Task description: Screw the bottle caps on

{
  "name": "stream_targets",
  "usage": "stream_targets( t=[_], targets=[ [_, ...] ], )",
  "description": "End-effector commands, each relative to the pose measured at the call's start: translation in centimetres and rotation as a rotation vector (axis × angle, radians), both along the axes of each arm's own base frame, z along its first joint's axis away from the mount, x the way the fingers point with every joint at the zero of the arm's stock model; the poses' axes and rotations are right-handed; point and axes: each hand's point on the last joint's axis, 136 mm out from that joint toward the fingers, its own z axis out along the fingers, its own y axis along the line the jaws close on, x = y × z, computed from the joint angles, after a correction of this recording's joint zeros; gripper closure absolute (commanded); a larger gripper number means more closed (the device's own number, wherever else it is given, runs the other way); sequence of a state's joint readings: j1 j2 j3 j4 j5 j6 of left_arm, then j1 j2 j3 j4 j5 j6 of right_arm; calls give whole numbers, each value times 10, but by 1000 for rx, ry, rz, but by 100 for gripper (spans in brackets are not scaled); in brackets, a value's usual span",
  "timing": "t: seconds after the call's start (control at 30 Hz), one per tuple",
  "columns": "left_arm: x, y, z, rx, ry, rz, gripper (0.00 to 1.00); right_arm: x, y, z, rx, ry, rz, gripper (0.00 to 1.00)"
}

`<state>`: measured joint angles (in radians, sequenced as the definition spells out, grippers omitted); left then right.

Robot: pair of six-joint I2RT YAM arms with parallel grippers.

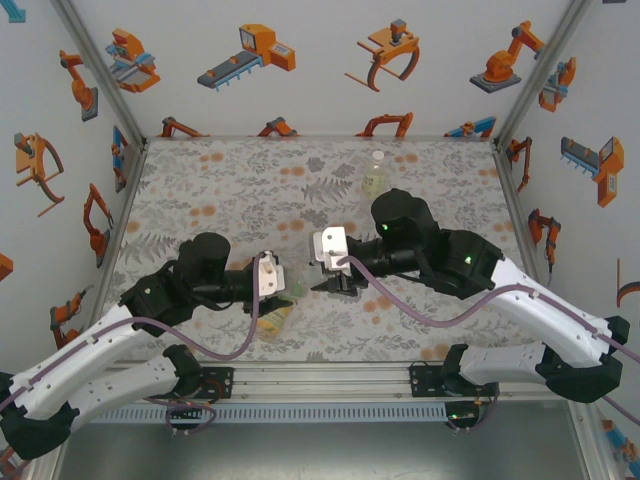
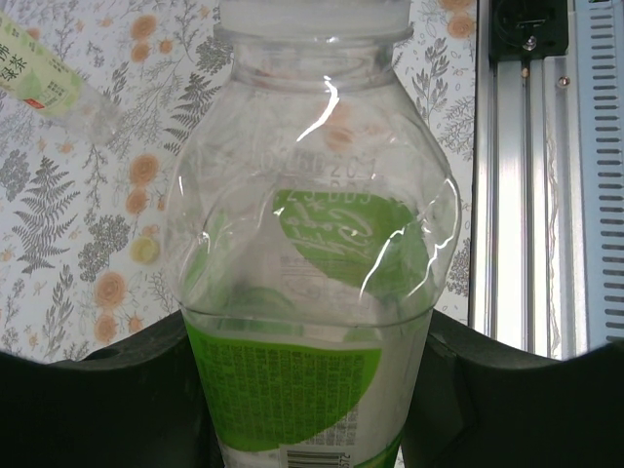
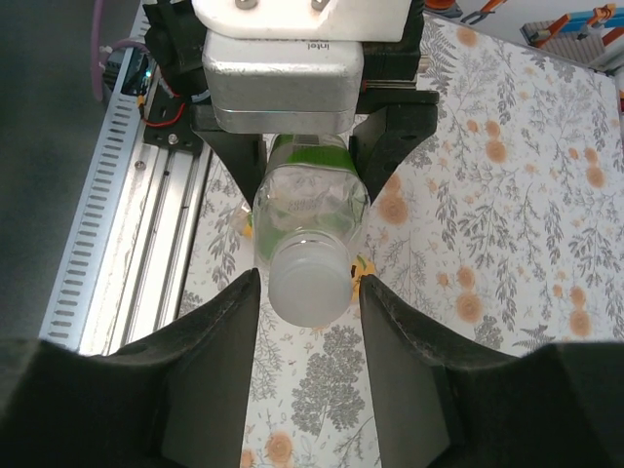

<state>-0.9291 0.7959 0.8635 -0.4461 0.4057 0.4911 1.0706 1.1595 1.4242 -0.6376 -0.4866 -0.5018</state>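
Your left gripper is clenched on the bottle, held level over the near middle of the table. It is thin, light plastic that dents, so squeeze gently. Your right gripper flanks the cap, and you cannot tell whether it has a grip. Take the cap by its sides. The label print is unreadable, and the camera reads "intel".

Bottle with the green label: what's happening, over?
Left gripper shut on bottle. Right gripper around cap, grip unclear. Cap on neck, tightness unknown. Other bottle lying aside, not blocking.
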Motion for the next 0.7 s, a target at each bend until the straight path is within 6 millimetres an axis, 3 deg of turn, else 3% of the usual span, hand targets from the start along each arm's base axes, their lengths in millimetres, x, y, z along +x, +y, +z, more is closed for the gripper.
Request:
stream_targets(
  t=[0.0,0.13,0.3,0.5,0.67],
  targets=[
    [-5,-2,16,-28,-10,-26,100,-5,2,3,27,-21,32,57],
    [-5,-2,16,-27,-12,-27,100,-4,1,-3,11,2,18,62],
    [-3,-3,14,-22,-11,-23,100,9,-1,2,52,105,-124,77],
    [4,-5,12,-18,-22,1,100,55,-11,1,187,529,-568,99],
    [14,-10,12,-14,-51,25,100,83,-26,-23,329,1010,-905,100]
  ],
)
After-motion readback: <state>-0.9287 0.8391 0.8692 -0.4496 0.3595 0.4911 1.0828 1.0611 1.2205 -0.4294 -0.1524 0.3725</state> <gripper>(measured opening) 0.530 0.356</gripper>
